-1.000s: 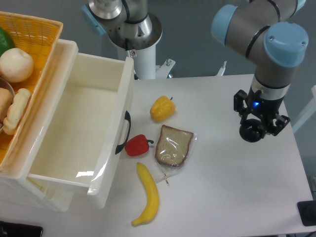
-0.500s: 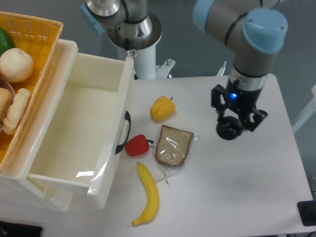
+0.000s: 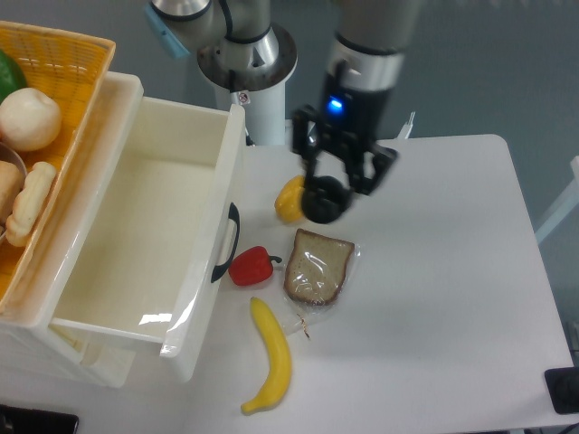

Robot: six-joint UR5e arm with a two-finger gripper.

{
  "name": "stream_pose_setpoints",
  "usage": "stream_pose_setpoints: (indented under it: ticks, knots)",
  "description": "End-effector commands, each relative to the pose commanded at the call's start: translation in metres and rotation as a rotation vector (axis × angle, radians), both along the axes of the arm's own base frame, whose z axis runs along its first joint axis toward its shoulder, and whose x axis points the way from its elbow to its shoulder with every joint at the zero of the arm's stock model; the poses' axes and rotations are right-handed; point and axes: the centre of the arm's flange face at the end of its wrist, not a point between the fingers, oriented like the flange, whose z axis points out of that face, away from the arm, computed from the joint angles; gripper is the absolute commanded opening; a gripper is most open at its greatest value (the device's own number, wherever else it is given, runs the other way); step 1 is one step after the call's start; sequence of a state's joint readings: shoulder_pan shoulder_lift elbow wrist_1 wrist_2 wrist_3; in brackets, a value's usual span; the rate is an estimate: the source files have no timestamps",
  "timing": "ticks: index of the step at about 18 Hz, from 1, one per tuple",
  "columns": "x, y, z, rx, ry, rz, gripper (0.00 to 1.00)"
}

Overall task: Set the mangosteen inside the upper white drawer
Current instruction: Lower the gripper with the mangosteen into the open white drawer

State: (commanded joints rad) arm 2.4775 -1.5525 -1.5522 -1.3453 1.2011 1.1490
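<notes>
My gripper (image 3: 327,201) is shut on the mangosteen (image 3: 325,201), a dark round fruit held between its fingers above the table. It hangs over the right side of the yellow pepper (image 3: 290,201), just above the bagged bread slice (image 3: 317,267). The upper white drawer (image 3: 136,235) stands pulled open at the left, its inside bare, its black handle (image 3: 228,242) facing the fruit. The gripper is to the right of the drawer's front wall.
A red pepper (image 3: 251,265) lies by the drawer handle and a banana (image 3: 270,355) lies nearer the front edge. An orange wicker basket (image 3: 41,117) holding food sits on top at the far left. The robot's base post (image 3: 262,99) stands behind the drawer corner.
The arm has swung left across the table with the mangosteen in its grip, from the right side to above the yellow pepper. Nothing on the table has moved.
</notes>
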Motion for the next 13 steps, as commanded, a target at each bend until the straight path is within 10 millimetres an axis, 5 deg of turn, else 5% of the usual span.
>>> stream_pose_setpoints:
  ticks: [6, 13]
  knots:
    - [0.048, 0.018, -0.004, 0.02, -0.042, -0.076, 0.16]
    - [0.08, 0.051, -0.041, -0.029, -0.087, -0.179, 0.17]
